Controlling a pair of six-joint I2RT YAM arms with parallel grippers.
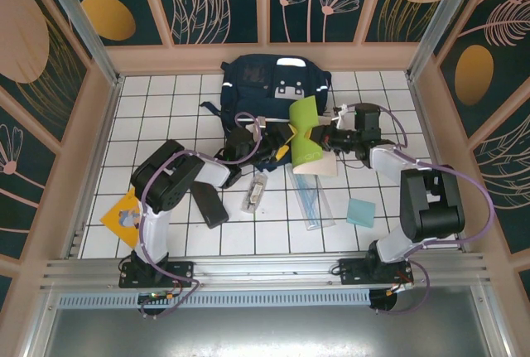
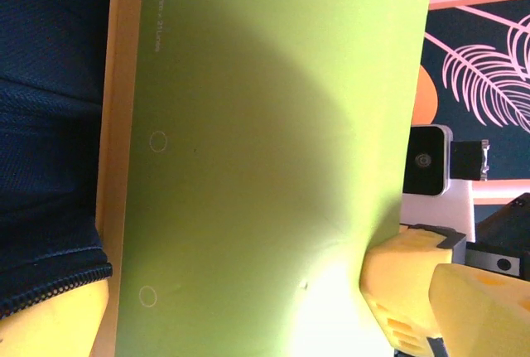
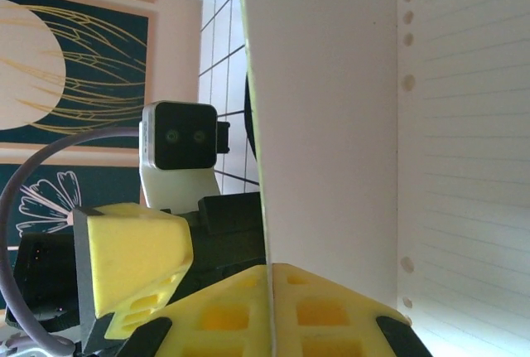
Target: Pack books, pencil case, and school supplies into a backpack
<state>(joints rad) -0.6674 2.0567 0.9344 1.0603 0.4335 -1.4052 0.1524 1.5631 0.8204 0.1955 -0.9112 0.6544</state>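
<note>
Green book [image 1: 305,129] (by cover) — pinched, right gripper [image 3: 269,291]

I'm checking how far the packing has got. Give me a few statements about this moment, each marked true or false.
1. The right gripper has its jaws shut on the yellow-green book. True.
2. The yellow-orange book is inside the backpack. False: it lies on the table beside the left arm's base.
3. The left gripper has its jaws open. True.
4. The black pencil case rests on the teal pad. False: they lie far apart, the case near the left arm and the pad near the right arm.
5. The ruler set lies between the clear tube and the teal pad. True.
</note>
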